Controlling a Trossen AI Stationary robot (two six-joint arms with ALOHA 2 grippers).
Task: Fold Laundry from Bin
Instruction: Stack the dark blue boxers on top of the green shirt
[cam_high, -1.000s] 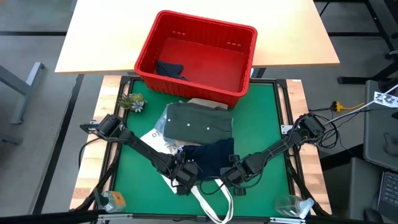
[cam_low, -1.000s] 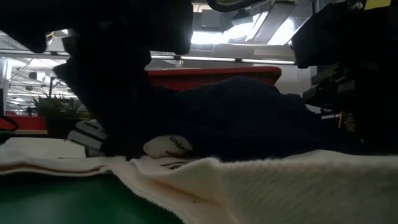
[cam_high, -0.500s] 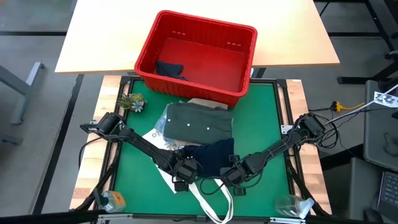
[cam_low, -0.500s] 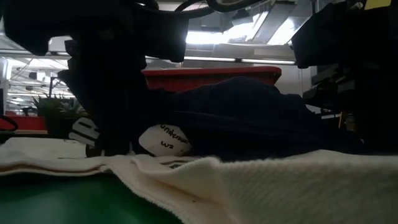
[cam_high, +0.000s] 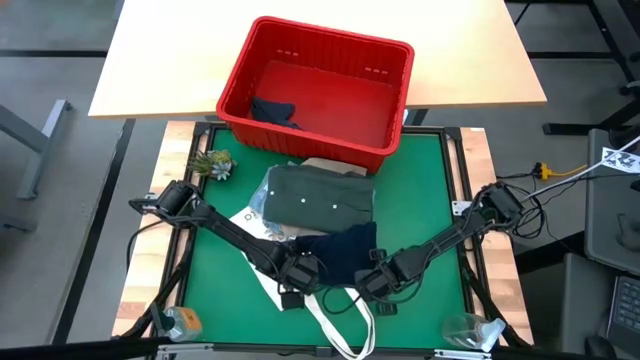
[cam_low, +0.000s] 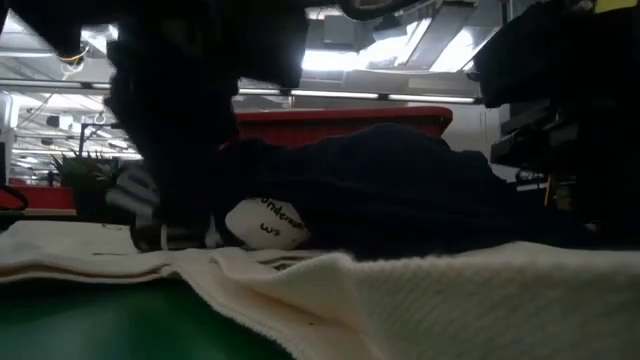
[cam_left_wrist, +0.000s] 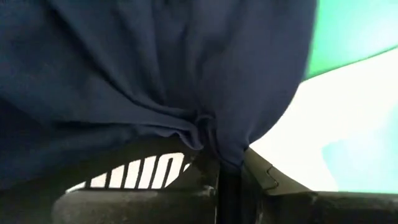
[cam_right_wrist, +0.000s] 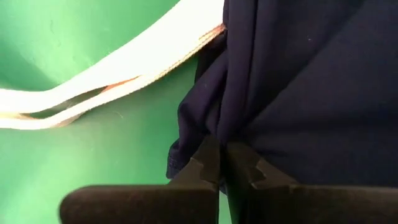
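Both tools, left (cam_high: 300, 272) and right (cam_high: 374, 280), pinch navy shorts (cam_high: 340, 252), fingertips hidden.

A white tote bag (cam_high: 262, 228) lies flat on the green worktop mat (cam_high: 430, 195), its pale webbing straps (cam_high: 345, 325) looping toward the near edge. A small potted plant (cam_high: 212, 164) stands at the mat's far left corner. Behind the mat sits a light wooden table (cam_high: 160, 60). A clear plastic bottle (cam_high: 177, 322) lies at the near left corner, and a clear cup (cam_high: 470, 330) at the near right.
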